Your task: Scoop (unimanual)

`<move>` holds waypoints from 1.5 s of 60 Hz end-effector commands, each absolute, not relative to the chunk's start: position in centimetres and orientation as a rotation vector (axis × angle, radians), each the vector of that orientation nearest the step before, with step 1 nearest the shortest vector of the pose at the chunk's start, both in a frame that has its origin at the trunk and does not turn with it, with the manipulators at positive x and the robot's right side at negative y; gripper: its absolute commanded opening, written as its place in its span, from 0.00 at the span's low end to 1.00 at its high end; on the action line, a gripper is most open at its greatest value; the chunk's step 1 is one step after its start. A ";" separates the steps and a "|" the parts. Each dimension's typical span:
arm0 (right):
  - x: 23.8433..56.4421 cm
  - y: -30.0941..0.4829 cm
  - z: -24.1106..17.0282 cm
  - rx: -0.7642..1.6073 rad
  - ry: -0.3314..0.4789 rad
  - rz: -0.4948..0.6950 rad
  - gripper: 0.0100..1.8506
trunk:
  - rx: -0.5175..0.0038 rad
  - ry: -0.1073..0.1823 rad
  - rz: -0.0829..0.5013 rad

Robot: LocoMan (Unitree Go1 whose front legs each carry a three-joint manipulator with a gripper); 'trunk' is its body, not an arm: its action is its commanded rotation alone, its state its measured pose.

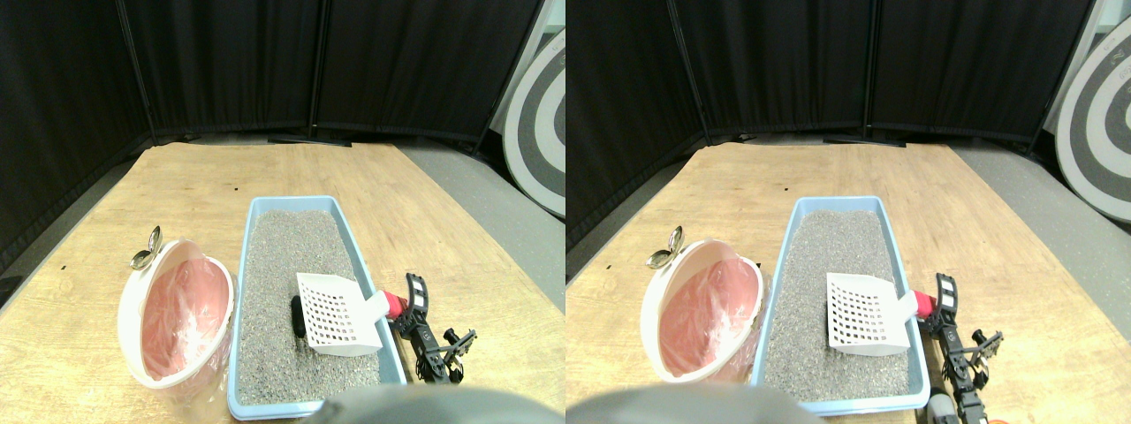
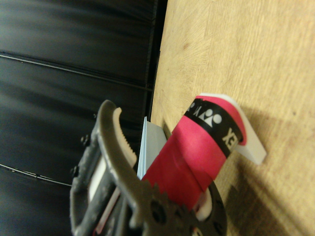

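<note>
One wooden floor (image 1: 424, 203), black curtains (image 1: 265, 62) behind, litter tray (image 1: 349, 231)

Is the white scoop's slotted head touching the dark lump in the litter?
Touching. In the stereo pair view the scoop has its left edge against the dark lump on the litter, with no gap between them.

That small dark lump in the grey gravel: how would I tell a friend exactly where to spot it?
Find the long light-blue tray of grey litter on the wooden table, right of the white bin with the pink liner. The dark lump lies in the tray's near half, against the left edge of the white slotted scoop. It is the only black thing on the litter.
</note>
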State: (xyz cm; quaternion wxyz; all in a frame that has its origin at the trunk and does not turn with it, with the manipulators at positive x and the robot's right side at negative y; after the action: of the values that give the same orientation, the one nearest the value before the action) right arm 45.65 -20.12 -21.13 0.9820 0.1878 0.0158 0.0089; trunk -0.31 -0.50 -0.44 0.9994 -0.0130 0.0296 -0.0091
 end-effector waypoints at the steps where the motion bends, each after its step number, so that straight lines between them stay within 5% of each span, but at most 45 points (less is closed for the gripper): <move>1: 45.9 -20.2 -20.7 0.370 -0.027 0.017 0.11 | -0.048 0.079 -0.009; 4: 45.9 -20.3 -20.7 0.358 -0.030 0.003 0.03 | -0.048 0.079 -0.009; 32: 45.5 -21.4 -18.9 0.296 -0.098 0.037 0.03 | -0.056 0.081 -0.003; 55: 45.8 -22.8 -11.8 0.094 -0.235 0.085 0.03 | -0.074 0.070 0.004; 90: 49.3 -21.9 -8.0 -0.252 -0.203 0.218 0.03 | -0.131 0.070 0.086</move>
State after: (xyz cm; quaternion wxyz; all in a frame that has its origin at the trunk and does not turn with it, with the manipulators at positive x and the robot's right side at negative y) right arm 48.93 -22.18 -9.31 0.9884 -0.1087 -0.0545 0.0908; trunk -0.33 -0.11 -0.26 0.9973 -0.0604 0.0267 0.0323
